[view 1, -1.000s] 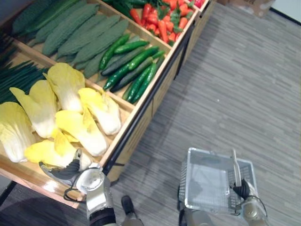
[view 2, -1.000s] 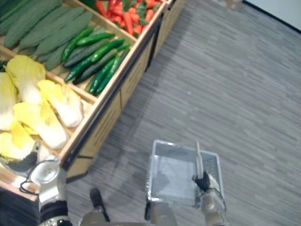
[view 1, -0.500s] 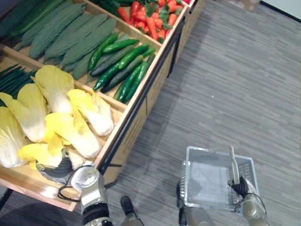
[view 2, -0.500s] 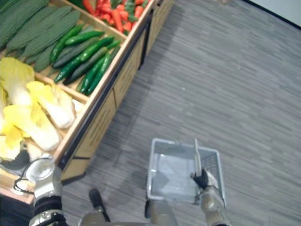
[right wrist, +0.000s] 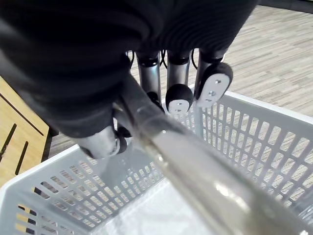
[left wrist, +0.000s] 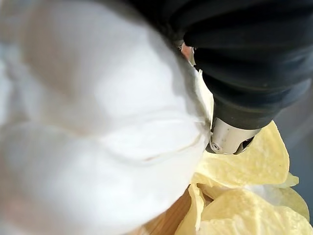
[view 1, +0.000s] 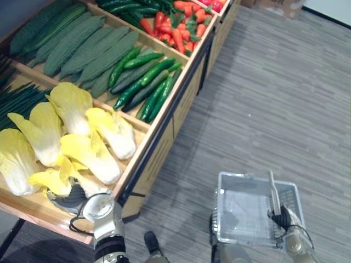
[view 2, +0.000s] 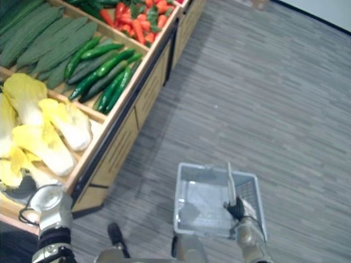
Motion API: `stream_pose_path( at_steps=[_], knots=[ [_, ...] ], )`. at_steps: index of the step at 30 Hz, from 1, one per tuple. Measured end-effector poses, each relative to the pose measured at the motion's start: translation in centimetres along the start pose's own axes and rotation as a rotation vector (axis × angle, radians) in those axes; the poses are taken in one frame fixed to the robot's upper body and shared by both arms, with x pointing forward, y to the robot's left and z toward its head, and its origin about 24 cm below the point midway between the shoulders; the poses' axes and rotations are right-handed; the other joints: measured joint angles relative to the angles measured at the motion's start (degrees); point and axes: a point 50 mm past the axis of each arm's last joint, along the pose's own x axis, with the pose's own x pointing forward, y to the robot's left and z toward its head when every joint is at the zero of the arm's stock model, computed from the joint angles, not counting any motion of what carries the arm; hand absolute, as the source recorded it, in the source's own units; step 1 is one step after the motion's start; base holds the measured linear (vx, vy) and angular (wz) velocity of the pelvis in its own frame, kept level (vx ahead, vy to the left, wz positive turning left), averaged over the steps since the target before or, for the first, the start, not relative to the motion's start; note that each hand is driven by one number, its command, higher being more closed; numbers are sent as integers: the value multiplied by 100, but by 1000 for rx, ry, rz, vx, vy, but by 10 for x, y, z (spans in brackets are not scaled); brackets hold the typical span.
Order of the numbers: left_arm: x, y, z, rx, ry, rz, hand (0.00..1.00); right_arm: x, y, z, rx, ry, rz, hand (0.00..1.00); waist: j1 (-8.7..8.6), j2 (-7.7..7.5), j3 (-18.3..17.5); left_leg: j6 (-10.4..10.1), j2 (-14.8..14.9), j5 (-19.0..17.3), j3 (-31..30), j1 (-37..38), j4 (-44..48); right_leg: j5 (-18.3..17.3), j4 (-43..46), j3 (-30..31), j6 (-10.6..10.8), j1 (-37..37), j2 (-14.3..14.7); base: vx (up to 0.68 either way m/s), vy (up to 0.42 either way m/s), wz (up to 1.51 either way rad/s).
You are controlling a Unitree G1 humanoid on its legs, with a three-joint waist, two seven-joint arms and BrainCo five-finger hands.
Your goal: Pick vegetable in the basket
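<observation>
The robot's left hand (view 1: 70, 198), at 7 o'clock in the left eye view, is pushed in among the yellow cabbages (view 1: 90, 156) heaped at 9 o'clock on the wooden desk (view 1: 37, 211). One white stem (left wrist: 98, 122) lies against the hand; whether its fingers are spread or closed on the stem cannot be told. At 5 o'clock the right hand (view 1: 282, 219) has its fingers (right wrist: 178, 98) curled round the handle (view 1: 272, 189) of a grey basket (view 1: 252, 176) over the grey floor (view 1: 274, 98), well apart from the cabbages. Cucumbers (view 1: 148, 82) and gourds (view 1: 82, 46) lie toward 11 o'clock, and carrots (view 1: 175, 19) at 12 o'clock.
</observation>
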Motion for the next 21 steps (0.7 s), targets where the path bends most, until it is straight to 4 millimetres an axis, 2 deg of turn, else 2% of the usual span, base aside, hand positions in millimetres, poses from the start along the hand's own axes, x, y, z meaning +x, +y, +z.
stream_pose_path(
  at_steps=[8,15,21],
  knots=[
    [-20,0,2,-26,10,-80,100,-2,7,1,22,26,11,100,20,-2,-7,7,-25,5,-201,31,1,2,-34,-163,3,195,-41,12,-17,13],
    [-35,-3,16,-75,-39,-141,100,-5,11,-2,55,59,8,100,37,51,-34,23,-23,18,-290,99,0,0,-34,-230,3,323,-44,3,-13,5],
    [-46,-6,21,-76,-68,-196,100,-8,14,-6,59,72,14,100,72,202,-120,29,-23,25,-339,115,-1,-4,-39,-259,8,371,-45,-2,-5,2]
  ],
)
